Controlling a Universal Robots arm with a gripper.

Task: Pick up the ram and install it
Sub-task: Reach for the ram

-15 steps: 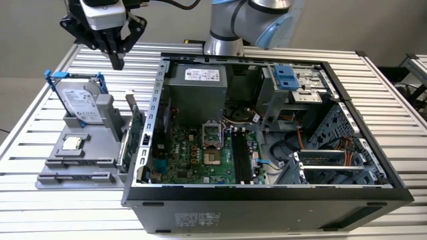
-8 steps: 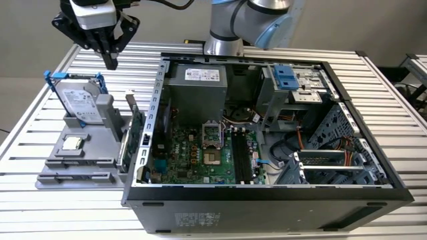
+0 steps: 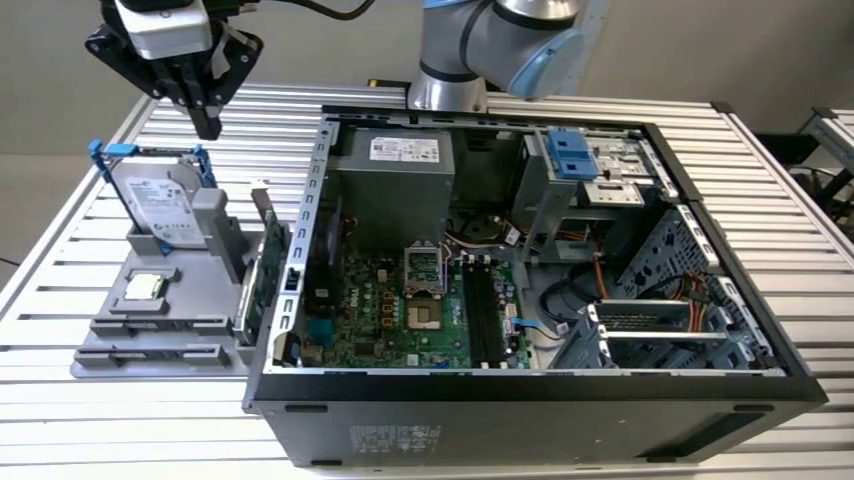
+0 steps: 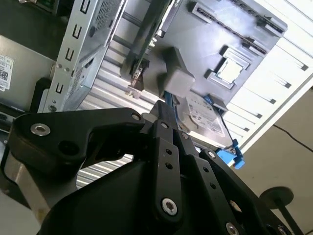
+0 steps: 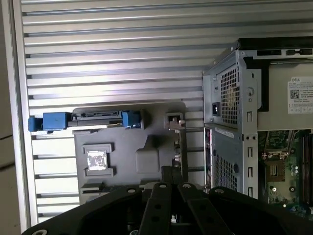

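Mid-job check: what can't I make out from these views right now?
Ram: exterior view, tray slots too small to tell if a stick lies there.
Tray's slot end: first wrist view, partly covered by the hand.
Motherboard slots: first wrist view, cut off by the edge.
Hard drive: second wrist view, partly behind the hand.

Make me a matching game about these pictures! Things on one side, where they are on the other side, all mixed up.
Things:
1. hard drive
2. CPU chip
3. motherboard
4. gripper

Places:
A. lying flat inside the open computer case
B. up in the air, holding nothing
C. propped up in the grey holder, in a blue bracket
D. lying flat in a square pocket of the grey holder

Pairs: 1-C, 2-D, 3-A, 4-B
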